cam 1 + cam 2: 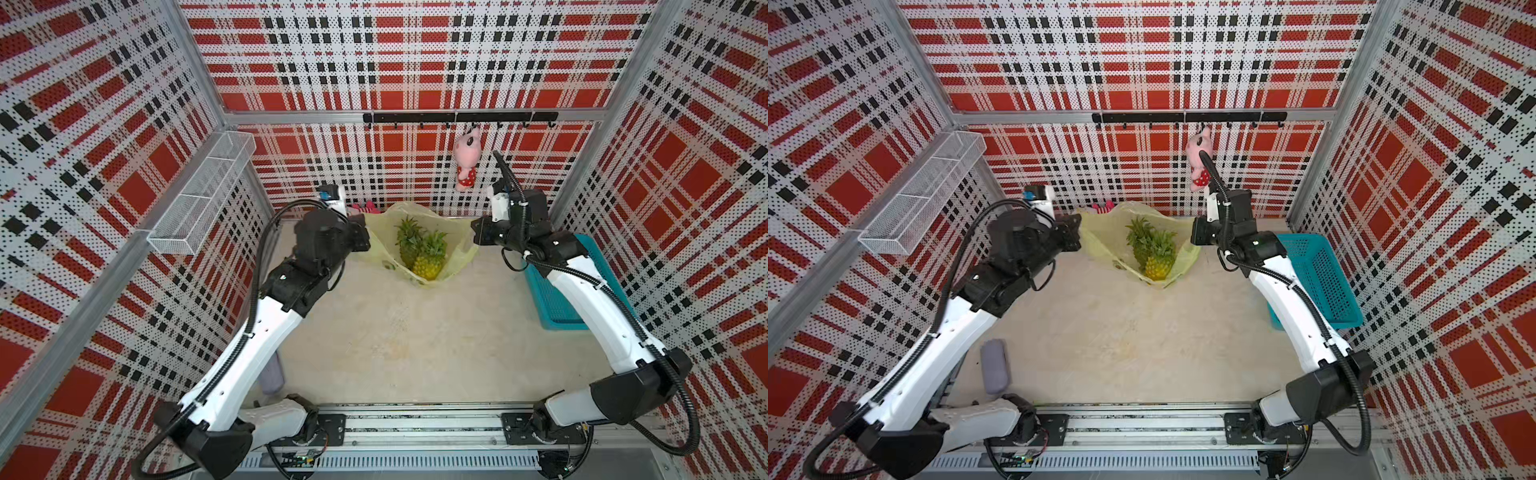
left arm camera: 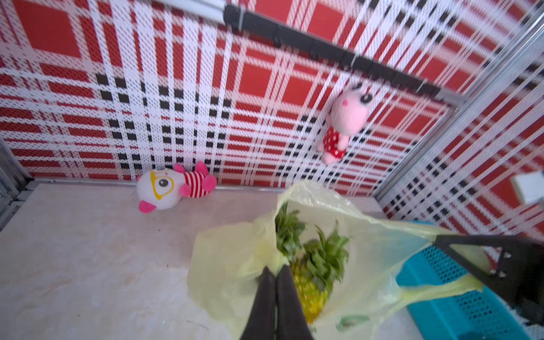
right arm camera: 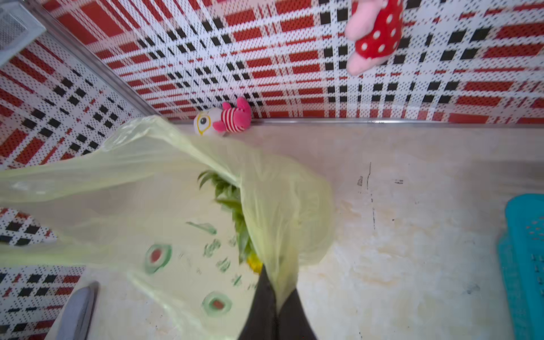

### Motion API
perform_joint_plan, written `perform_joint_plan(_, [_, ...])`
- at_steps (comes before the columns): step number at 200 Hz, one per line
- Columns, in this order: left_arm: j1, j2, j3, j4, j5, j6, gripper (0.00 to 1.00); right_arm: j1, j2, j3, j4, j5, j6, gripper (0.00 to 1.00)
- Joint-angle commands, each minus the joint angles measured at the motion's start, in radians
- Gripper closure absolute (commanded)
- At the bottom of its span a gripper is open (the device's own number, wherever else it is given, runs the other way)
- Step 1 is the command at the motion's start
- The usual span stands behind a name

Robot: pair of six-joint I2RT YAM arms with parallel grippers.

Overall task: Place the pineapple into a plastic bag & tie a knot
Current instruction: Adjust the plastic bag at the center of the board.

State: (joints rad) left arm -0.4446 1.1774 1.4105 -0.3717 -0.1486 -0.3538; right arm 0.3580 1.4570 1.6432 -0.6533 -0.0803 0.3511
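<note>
The yellow-green plastic bag (image 1: 455, 237) stands open at the back centre of the table, stretched between both grippers. Two pineapples (image 1: 428, 266) sit inside it, leafy crowns up, and also show in the left wrist view (image 2: 312, 291). My left gripper (image 1: 368, 239) is shut on the bag's left edge; the black fingers (image 2: 265, 294) meet with plastic bunched at their tips. My right gripper (image 1: 473, 232) is shut on the right handle strap, a strip of plastic pinched between its fingers (image 3: 262, 297). No knot is in view.
A turquoise mesh basket (image 1: 557, 291) lies under the right arm at the right wall. A pink plush (image 1: 467, 162) hangs from the black hook rail. A white-and-pink plush (image 2: 173, 187) lies against the back wall. A wire shelf (image 1: 199, 195) juts from the left wall.
</note>
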Motion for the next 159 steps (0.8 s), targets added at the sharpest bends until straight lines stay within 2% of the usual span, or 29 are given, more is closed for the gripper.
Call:
perform_joint_plan(1, [0.048,0.012,0.036,0.134,0.078,-0.009,1.00,-0.004,-0.022,0.106,-0.002,0.039,-0.032,1.00])
perform_joint_plan(39, [0.098,0.077,0.104,0.194,0.131,-0.054,1.00,-0.020,0.074,0.240,-0.024,0.055,-0.043,1.00])
perform_joint_plan(77, [0.120,0.122,0.070,0.218,0.170,-0.073,1.00,-0.019,0.171,0.327,-0.058,0.013,-0.052,1.00])
perform_joint_plan(132, [0.132,0.071,0.064,0.194,0.198,-0.070,1.00,-0.019,0.080,0.284,-0.044,-0.025,-0.058,1.00])
perform_joint_plan(159, [0.132,0.063,0.044,0.160,0.191,-0.065,1.00,-0.018,0.088,0.261,-0.042,-0.056,-0.050,1.00])
